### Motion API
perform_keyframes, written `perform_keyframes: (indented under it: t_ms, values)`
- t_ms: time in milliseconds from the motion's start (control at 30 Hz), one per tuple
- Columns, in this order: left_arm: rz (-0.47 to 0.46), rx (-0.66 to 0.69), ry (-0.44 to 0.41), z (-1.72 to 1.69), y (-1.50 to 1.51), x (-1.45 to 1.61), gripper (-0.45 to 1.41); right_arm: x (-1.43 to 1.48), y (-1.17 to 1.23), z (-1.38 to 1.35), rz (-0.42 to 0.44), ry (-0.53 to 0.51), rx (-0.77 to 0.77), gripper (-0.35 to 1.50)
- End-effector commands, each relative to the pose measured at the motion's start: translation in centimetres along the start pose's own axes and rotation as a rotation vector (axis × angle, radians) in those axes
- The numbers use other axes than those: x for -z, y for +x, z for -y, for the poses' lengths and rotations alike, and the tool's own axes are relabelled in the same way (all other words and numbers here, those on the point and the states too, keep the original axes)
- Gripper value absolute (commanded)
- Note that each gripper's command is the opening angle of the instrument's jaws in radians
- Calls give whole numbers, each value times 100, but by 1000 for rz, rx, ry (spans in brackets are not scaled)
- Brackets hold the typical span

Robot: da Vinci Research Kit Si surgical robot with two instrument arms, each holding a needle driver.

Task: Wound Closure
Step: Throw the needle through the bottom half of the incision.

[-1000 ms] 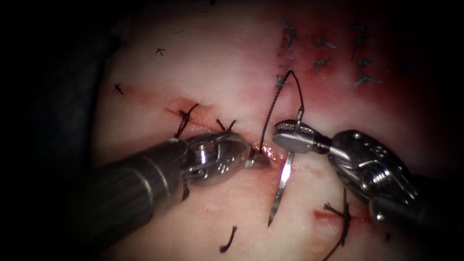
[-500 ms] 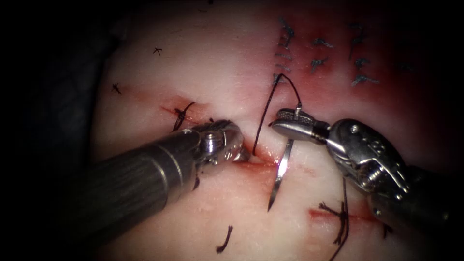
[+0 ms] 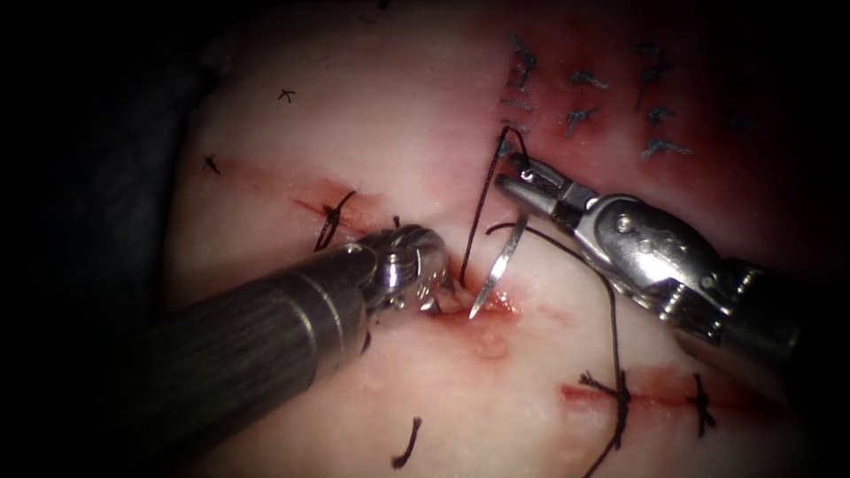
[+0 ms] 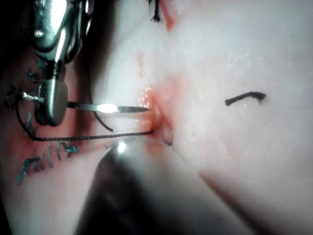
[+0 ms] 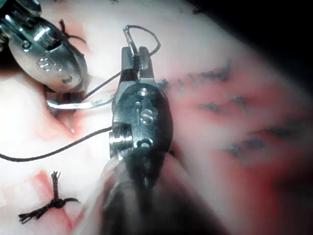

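Note:
On the tissue [image 3: 372,142], my right tool [image 3: 513,184] has its jaws shut on the curved needle [image 3: 500,261] close to its tail end. The needle slants down and left, and its tip meets the red cut [image 3: 496,310]; I cannot tell whether it has entered. Dark thread [image 3: 478,204] rises from the cut, loops over and runs to the needle's tail. My left tool [image 3: 425,274] presses on the cut's left edge, right beside the tip. The left wrist view has the needle [image 4: 107,107] held by the right tool [image 4: 49,105]. The right wrist view has both the right tool [image 5: 134,58] and the left tool [image 5: 49,54].
One tied stitch [image 3: 332,217] sits on the cut to the left, and two more [image 3: 620,389] lie lower right. A cut end of thread [image 3: 407,447] lies near the front. Blue thread stitches [image 3: 584,97] dot the far tissue. Red fluid [image 3: 482,341] pools at the cut.
My right tool has risen and swung the needle, so its tip moved from the tissue below the cut up to the cut. My left tool turned downward and stayed at the cut's left edge.

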Motion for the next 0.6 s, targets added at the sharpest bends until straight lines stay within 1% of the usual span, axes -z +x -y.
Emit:
perform_keyframes:
  t_ms: [33,67,200,300,500,600]
  values:
    - [-5,2,5,8,3,0,72,-10,-10,5,-2,-5,12,-35]
    - [-7,3,3,7,3,1,72,-11,-16,9,-3,-11,32,-35]
    - [-16,4,8,6,4,3,71,-11,-27,13,3,-26,52,-35]
    - [-26,6,12,4,5,6,71,-10,-35,16,5,-36,102,-35]
    - [-37,17,16,1,8,9,72,-2,-40,16,21,-58,203,-35]
    - [-49,21,17,0,10,15,71,3,-44,30,32,-48,250,-35]
